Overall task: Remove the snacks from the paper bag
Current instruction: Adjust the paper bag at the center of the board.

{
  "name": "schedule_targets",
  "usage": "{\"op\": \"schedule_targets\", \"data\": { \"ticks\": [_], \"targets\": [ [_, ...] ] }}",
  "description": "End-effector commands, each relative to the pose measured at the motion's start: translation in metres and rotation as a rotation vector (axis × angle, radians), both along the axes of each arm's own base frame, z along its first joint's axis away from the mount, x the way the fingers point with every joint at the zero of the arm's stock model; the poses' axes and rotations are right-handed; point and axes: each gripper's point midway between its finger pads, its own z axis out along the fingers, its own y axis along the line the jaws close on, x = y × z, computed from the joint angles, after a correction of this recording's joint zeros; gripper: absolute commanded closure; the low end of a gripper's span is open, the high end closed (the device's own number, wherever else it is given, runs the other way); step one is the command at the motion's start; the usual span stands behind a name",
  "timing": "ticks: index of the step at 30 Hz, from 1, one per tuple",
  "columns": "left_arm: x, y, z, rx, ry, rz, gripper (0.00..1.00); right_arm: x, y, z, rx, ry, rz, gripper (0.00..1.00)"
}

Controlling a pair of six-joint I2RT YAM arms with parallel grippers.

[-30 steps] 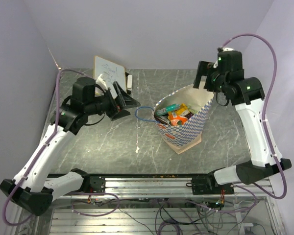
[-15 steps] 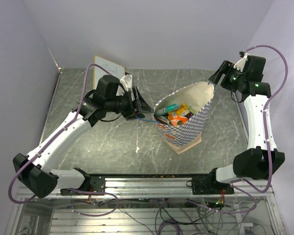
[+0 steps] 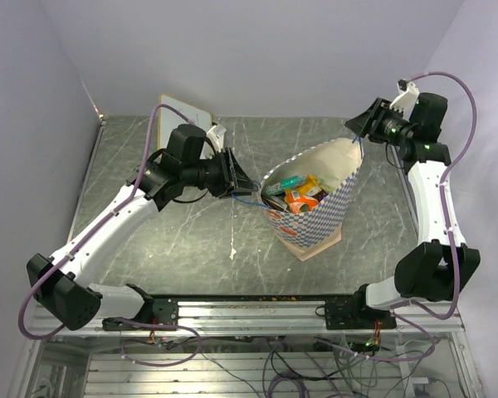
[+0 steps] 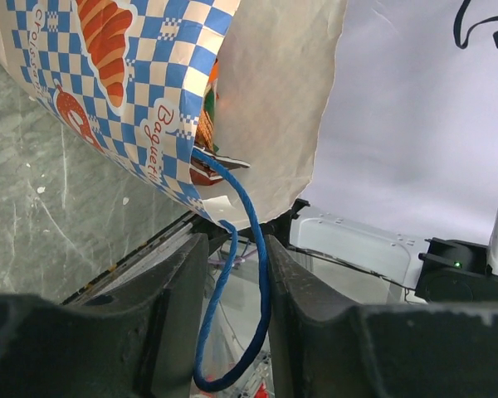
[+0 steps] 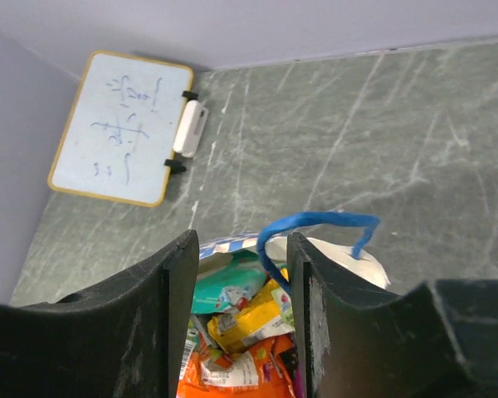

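The paper bag (image 3: 319,217) stands open mid-table, blue-and-white checkered, with the snacks (image 3: 295,193) packed inside. My left gripper (image 3: 242,184) is at the bag's left side. In the left wrist view its jaws (image 4: 236,249) straddle the blue cord handle (image 4: 259,278), with a gap still around the cord. My right gripper (image 3: 355,133) hovers at the far right rim. Its jaws (image 5: 242,249) stand apart over the other blue handle (image 5: 315,220), above teal (image 5: 228,282), yellow (image 5: 245,315) and orange (image 5: 232,373) packets.
A white board with scribbles (image 3: 185,116) lies at the back left, behind the left arm. The purple walls close in on three sides. A metal rail (image 3: 257,311) runs along the near table edge.
The left gripper has moved right onto the bag's left handle. The right arm has swung back to the far rim. Both pairs of jaws have narrowed.
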Motion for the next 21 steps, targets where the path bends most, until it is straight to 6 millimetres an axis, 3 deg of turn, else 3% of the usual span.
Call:
{"op": "schedule_targets", "data": {
  "ticks": [1, 8, 12, 15, 18, 21],
  "targets": [
    [0.0, -0.005, 0.015, -0.041, -0.045, -0.026, 0.6, 0.005, 0.014, 0.008, 0.064, -0.067, 0.094, 0.54],
    [-0.003, -0.006, 0.022, -0.086, -0.043, -0.016, 0.75, 0.009, 0.021, 0.004, 0.108, -0.027, 0.14, 0.72],
    [-0.004, -0.006, 0.018, -0.093, -0.033, -0.011, 0.75, 0.011, 0.016, -0.004, 0.092, -0.015, 0.109, 0.58],
    [-0.003, -0.008, 0.018, -0.103, -0.028, -0.01, 0.67, 0.017, 0.014, -0.012, 0.099, 0.003, 0.1, 0.57],
    [-0.002, -0.012, 0.02, -0.122, -0.018, -0.019, 0.64, 0.021, 0.017, -0.007, 0.129, -0.005, 0.114, 0.57],
    [-0.001, -0.014, 0.022, -0.127, -0.009, -0.027, 0.8, 0.021, 0.017, -0.001, 0.135, -0.017, 0.109, 0.64]
  ]
}}
